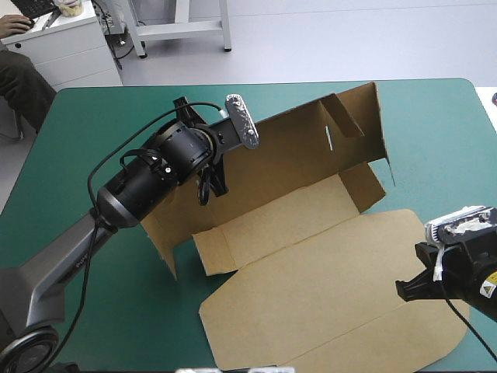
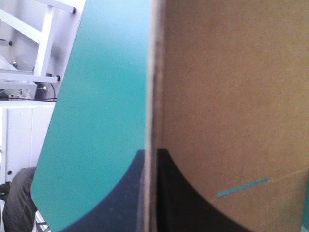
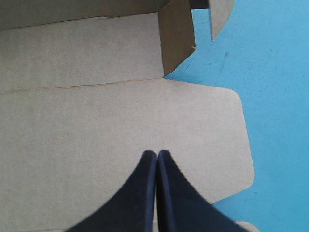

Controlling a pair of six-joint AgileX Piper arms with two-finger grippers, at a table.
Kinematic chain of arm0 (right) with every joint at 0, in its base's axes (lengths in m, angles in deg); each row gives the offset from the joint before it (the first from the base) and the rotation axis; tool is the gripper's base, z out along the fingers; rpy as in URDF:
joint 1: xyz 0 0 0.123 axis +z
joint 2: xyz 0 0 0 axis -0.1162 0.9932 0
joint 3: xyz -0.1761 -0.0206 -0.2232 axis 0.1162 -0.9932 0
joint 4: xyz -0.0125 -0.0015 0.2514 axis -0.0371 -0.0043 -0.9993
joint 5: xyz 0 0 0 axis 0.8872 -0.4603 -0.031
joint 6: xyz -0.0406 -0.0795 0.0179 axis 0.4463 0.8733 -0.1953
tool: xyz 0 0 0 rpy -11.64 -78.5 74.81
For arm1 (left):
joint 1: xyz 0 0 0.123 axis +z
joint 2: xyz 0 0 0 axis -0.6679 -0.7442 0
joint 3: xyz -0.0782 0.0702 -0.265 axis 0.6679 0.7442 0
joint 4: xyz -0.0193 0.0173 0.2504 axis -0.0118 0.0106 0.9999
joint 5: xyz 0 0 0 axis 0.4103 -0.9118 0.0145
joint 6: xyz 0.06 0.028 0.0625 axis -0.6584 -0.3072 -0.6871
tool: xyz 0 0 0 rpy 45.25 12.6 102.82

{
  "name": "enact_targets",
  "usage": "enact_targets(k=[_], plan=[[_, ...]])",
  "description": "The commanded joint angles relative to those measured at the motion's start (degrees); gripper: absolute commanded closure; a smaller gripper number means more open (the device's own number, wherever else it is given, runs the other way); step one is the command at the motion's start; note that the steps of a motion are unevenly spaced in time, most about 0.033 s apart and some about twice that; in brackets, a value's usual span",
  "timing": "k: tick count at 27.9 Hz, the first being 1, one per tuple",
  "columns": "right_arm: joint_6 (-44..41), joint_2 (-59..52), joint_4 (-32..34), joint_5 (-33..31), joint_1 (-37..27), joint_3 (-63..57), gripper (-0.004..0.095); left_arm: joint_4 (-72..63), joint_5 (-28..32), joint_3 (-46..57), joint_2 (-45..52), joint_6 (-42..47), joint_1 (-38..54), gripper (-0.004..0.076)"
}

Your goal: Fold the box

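Box (image 1: 311, 241): where is it, and how far built?

— In the middle of the table (image 1: 435, 124), on the teal-green cover, half up. Its long wall (image 1: 295, 155) stands on the side toward the table's far edge, with an end flap (image 1: 365, 186) raised toward the table's right edge. The base (image 1: 272, 229) and the broad lid (image 1: 334, 311) lie flat toward the table's near edge.

— Why does the wall stand?

— The left gripper (image 2: 150, 162) is clenched over its top rim, one black finger (image 2: 186, 203) on each side of the board. Released, I judge it would sag back.

— And the right gripper (image 3: 157, 159)?

— Closed to a single point with nothing in it, over the lid by the table's near right corner. I take it as waiting while the wall is worked. It doesn't press the board but hangs well above.

— Next?

— Probably the end flaps turn inward before the wall is tucked.
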Motion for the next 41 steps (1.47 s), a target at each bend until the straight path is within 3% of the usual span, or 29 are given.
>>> enact_targets(k=[1, 5, 9, 12, 24, 30, 41], plan=[[-0.7, 0.3, 0.3, 3.2, -0.2, 2.0, 0.0923, 4.0, 4.2, -1.6, 2.5, 1.5, -2.2, 0.0734], [-0.8, 0.3, 0.3, 3.2, -0.2, 2.0, 0.0923, 10.1, 9.4, 2.0, 3.3, 4.2, -4.6, 0.0734], [-2.9, 0.3, 0.3, 3.4, -0.2, 2.3, 0.0923, 31.3, 12.2, 13.7, 5.5, 16.4, -9.3, 0.0734], [-2.9, 0.3, 0.3, 3.8, -0.2, 2.3, 0.0923, 36.9, 17.0, 20.8, 8.1, 21.6, -9.8, 0.0734], [-3.3, 0.3, -1.2, 5.9, -0.2, 2.3, 0.0923, 54.8, 20.6, 38.9, 14.2, 40.5, -9.7, 0.0734], [-3.3, 0.3, -3.3, 5.9, -0.2, 2.3, 0.0923, 56.8, 25.9, 42.2, 14.1, 41.2, -9.9, 0.0734], [-3.1, 0.4, -5.3, 5.9, -0.2, 2.3, 0.0920, 61.5, 23.2, 42.5, 12.9, 44.2, -11.9, 0.0734]])
